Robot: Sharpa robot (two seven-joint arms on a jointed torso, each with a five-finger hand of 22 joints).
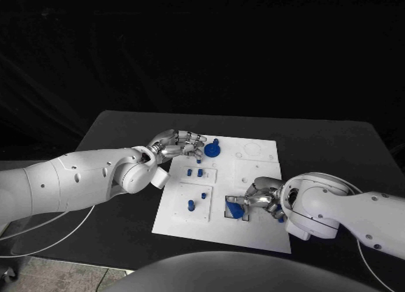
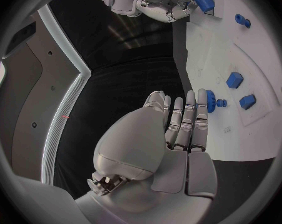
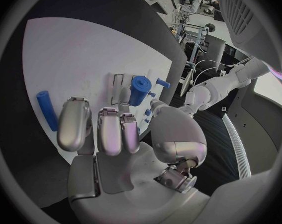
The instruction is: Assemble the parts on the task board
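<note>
Overhead, a black table (image 1: 343, 146) carries the white board (image 1: 255, 228), with black backdrop behind. The left hand (image 1: 176, 145) sits at the board's far left corner, fingers extended and apart, holding nothing, just beside a blue gear (image 1: 212, 148). Two small blue blocks (image 1: 194, 173) lie mid-board, two blue pegs (image 1: 197, 201) nearer. The right hand (image 1: 259, 198) curls over a blue piece (image 1: 234, 209) at a square recess near the board's front; whether it grips it I cannot tell. Bare board lies at the far right corner.

From the left wrist, flat straight fingers (image 2: 187, 119) reach the board edge (image 2: 240, 149) beside the gear (image 2: 210, 101).

From the right wrist, fingers (image 3: 110, 129) bend over the board (image 3: 72, 55), a blue cylinder (image 3: 46, 109) beside them and a larger blue piece (image 3: 138, 89) beyond.
</note>
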